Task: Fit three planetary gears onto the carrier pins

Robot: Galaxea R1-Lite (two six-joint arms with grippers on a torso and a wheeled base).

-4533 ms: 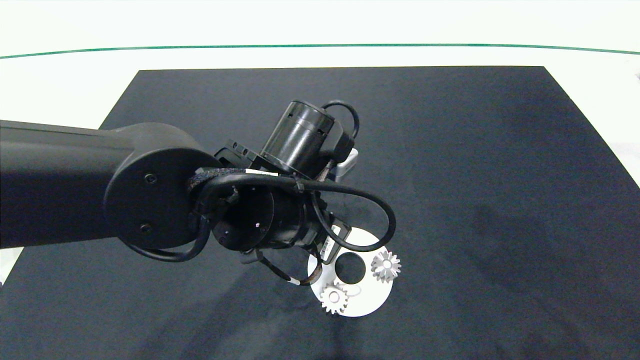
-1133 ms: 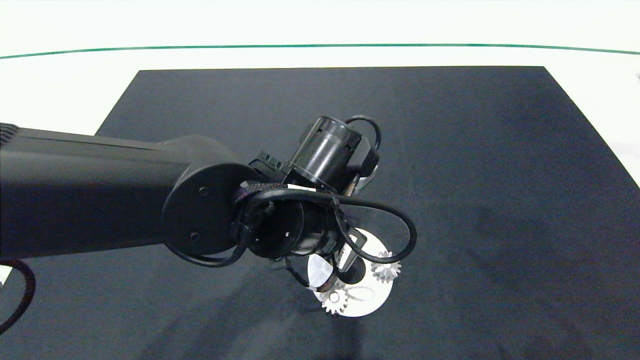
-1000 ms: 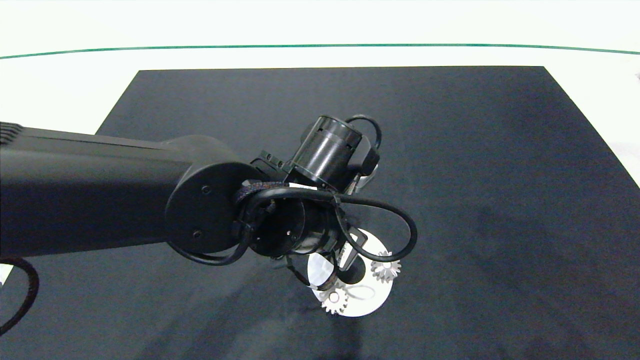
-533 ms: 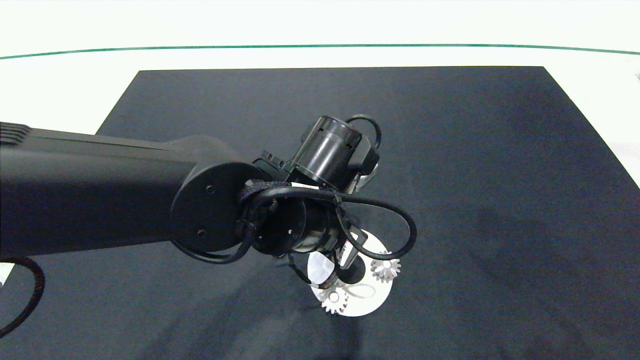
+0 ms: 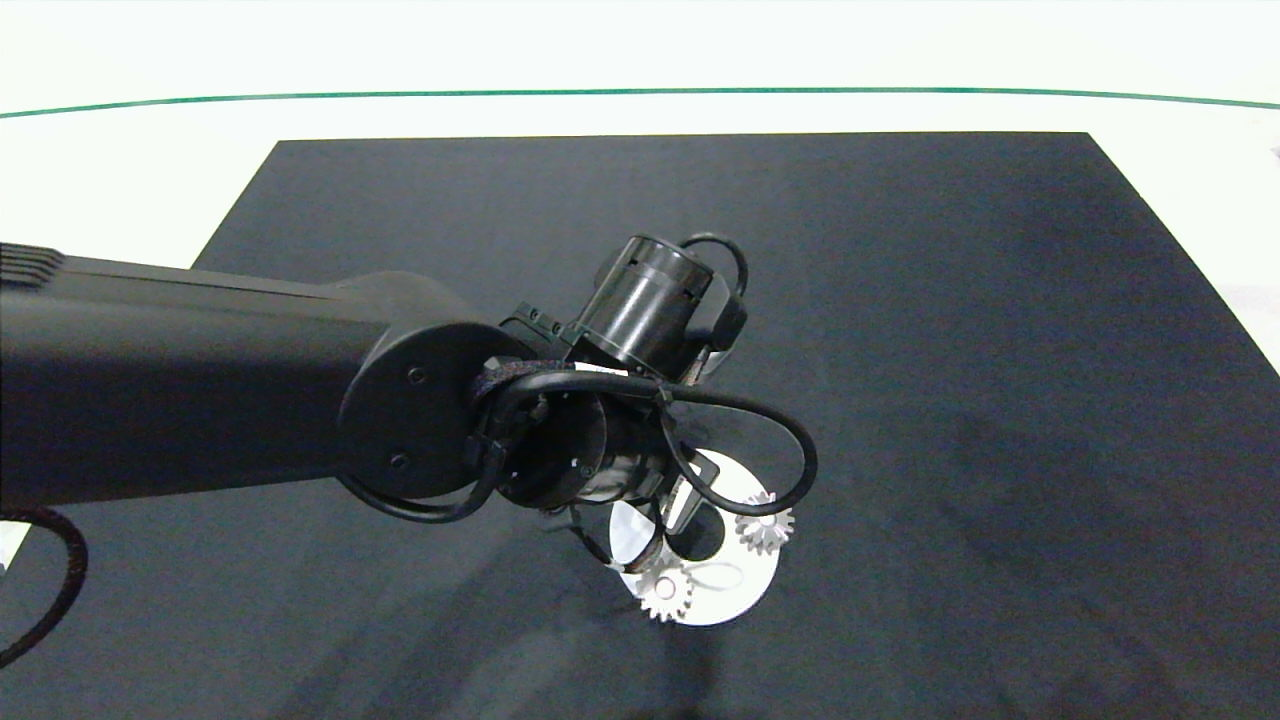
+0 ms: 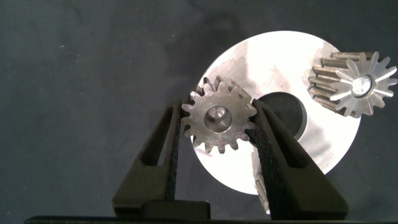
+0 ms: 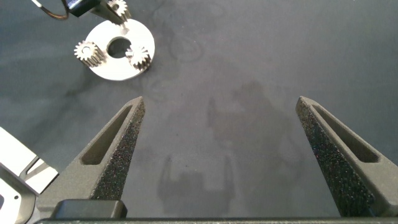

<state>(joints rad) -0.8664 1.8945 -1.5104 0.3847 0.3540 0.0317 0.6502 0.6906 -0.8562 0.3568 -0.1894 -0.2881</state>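
Head view: we are looking down on a black mat (image 5: 1000, 350) lying on a white table (image 5: 120, 160). The left arm (image 5: 180, 380) is reaching in from nine o'clock, and its wrist is hanging over the ten o'clock part of the white disc (image 5: 735, 598), which is sitting at about six o'clock on the mat. We are seeing two of the planetary gears seated on the disc: one (image 5: 664, 594) at the disc's seven o'clock edge and one (image 5: 765, 523) at its two o'clock edge.

Left wrist view: we are watching the left gripper (image 6: 217, 121) pinching the third gear (image 6: 217, 121) by its teeth, one finger (image 6: 163, 146) on each flank. This gear is lying flat over the disc's rim beside the large centre hole (image 6: 287, 114). A pale round face is showing in the gear's bore; we cannot tell whether it is one of the carrier pins. Another seated gear (image 6: 352, 81) is appearing at the disc's far edge.

Right wrist view: we are finding the right gripper (image 7: 221, 115) hovering above bare mat, well apart from the disc (image 7: 118, 68), its fingers spread wide and holding nothing.
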